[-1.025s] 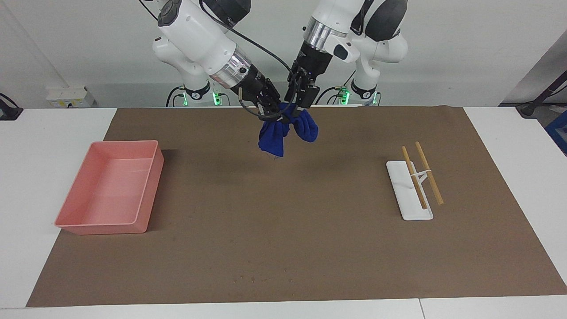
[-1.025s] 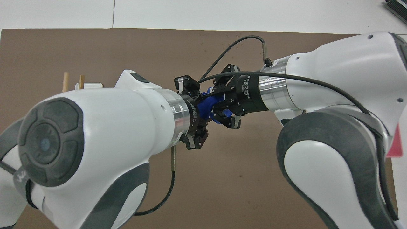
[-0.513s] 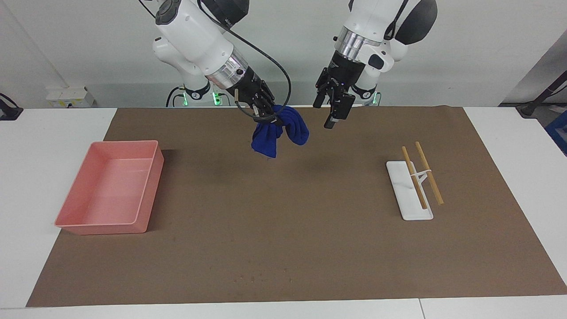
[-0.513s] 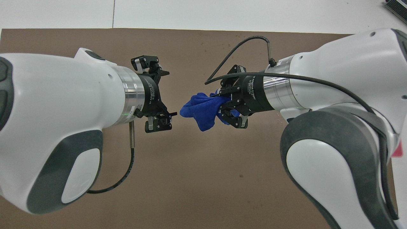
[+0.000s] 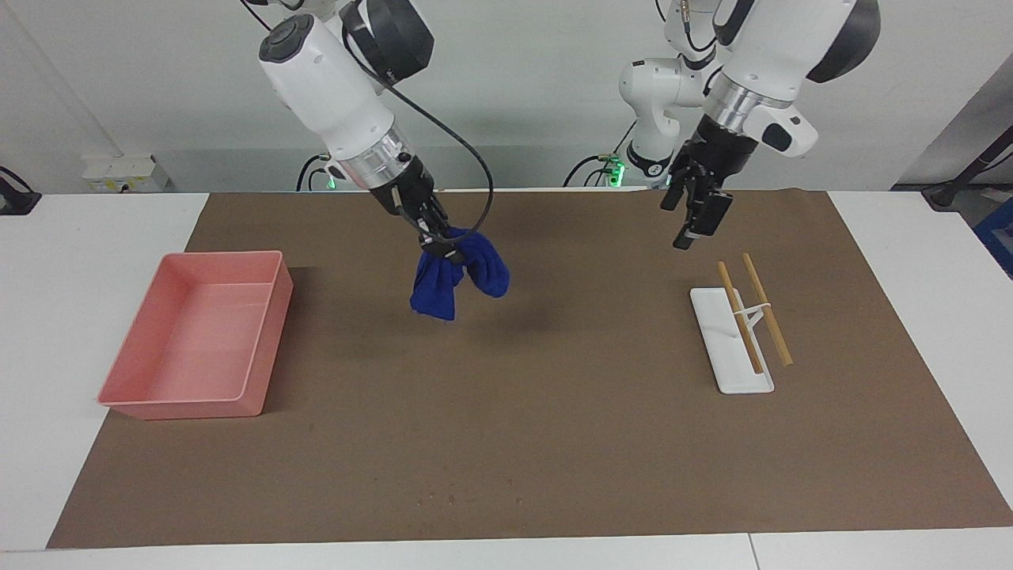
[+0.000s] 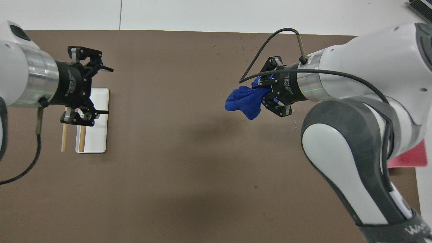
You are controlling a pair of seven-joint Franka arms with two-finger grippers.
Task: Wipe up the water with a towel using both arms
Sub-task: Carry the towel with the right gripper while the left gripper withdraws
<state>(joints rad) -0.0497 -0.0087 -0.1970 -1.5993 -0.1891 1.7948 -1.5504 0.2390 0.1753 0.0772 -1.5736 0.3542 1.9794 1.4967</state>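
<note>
The two arms have pulled apart since a second ago: then both claws met over the towel at the top centre of the facing view, and half a second ago the left one had already let go and drawn off. Now the left claw (image 5: 690, 222) hangs at the upper right of the facing view, over the mat (image 5: 554, 443) just above the white holder (image 5: 724, 348) with its two wooden sticks (image 5: 764, 309), its jaws spread wide and holding nothing. In the overhead view the same left claw (image 6: 96, 91) sits at the left edge, over the holder.

The right claw (image 5: 437, 241) has come down and slid toward the pink tray's (image 5: 269, 332) side. It is clamped shut on the towel (image 5: 455, 281), which dangles in a bunched blue clump below the fingertips, upper centre of the facing view and clear of the mat, with a soft shadow under it. In the overhead view the towel (image 6: 243, 101) pokes out of the claw toward the frame's middle.

What the next move turns on: the towel hangs straight down from the right claw, so the mat directly beneath is what it will reach first. No water shows anywhere on the mat; a few faint specks lie near the bottom centre of the facing view. The right arm alone has the towel, and the left is well apart from it.
</note>
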